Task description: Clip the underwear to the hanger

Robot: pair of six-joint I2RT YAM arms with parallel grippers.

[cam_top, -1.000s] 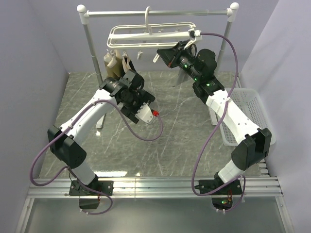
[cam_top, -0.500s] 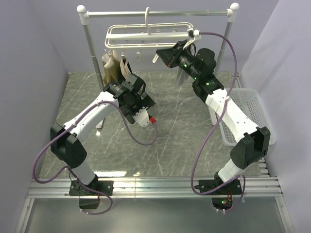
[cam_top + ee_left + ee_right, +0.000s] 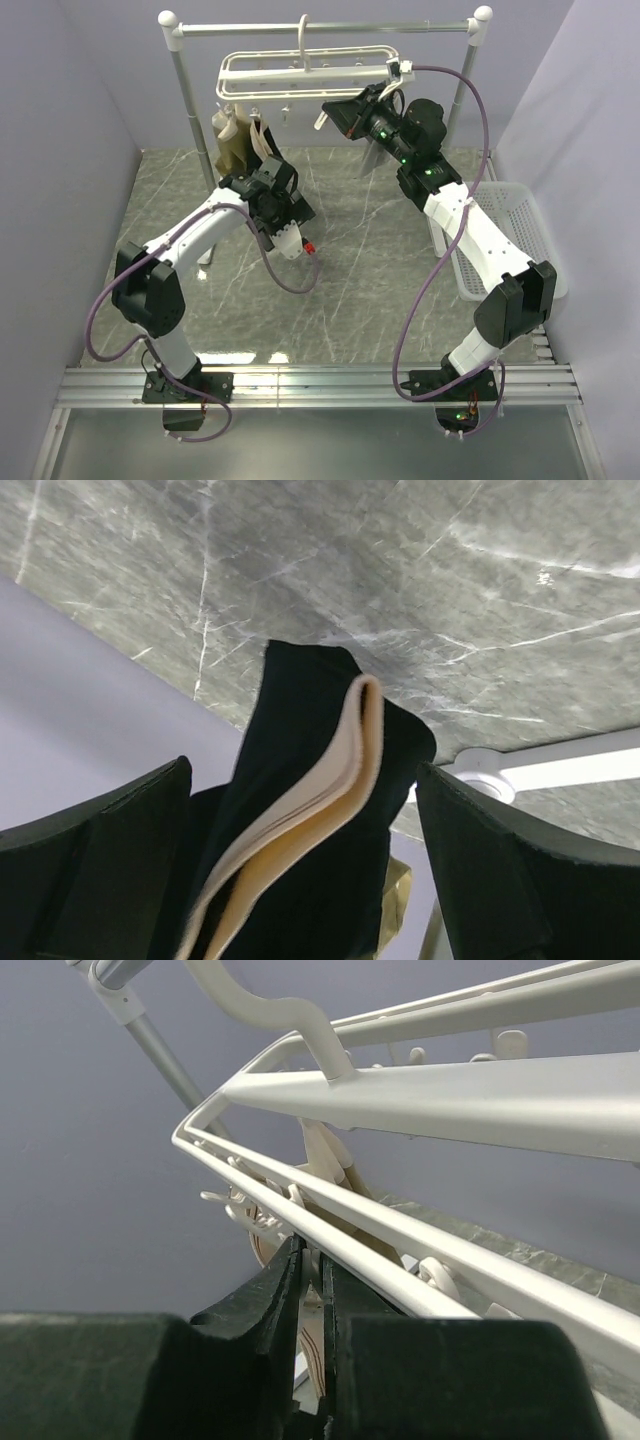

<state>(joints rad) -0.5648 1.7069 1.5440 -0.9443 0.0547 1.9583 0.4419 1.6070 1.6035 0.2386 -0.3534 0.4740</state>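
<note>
The hanger [image 3: 310, 70] hangs by its hook from the metal rail [image 3: 330, 27] at the back of the grey marbled surface [image 3: 370, 260], with small clips dangling beneath its white rails. The underwear [image 3: 260, 140] hangs below the left end of the hanger, above the surface and close to the rail's left post. From above I cannot make out what holds it there. Just to its left a tan garment [image 3: 230, 150] hangs from the same end. The left arm [image 3: 215, 225] reaches up and back towards the underwear, and its jaws stand wide apart. In the left wrist view the two dark fingers [image 3: 100, 860] sit at the far left and far right of the picture. The underwear [image 3: 300, 740], black cloth with a folded pale tan waistband, hangs in the gap between them, and neither finger presses on it. The right arm [image 3: 460, 220] stretches up to the underside of the hanger near its middle. In the right wrist view its jaws are drawn almost together, leaving only a thin slit. A pale clip [image 3: 315, 1345] is pinched in that slit, just under the long white rails of the hanger [image 3: 420, 1090]. A white basket [image 3: 510, 230] stands on the surface at the far right, beside the right arm.
</note>
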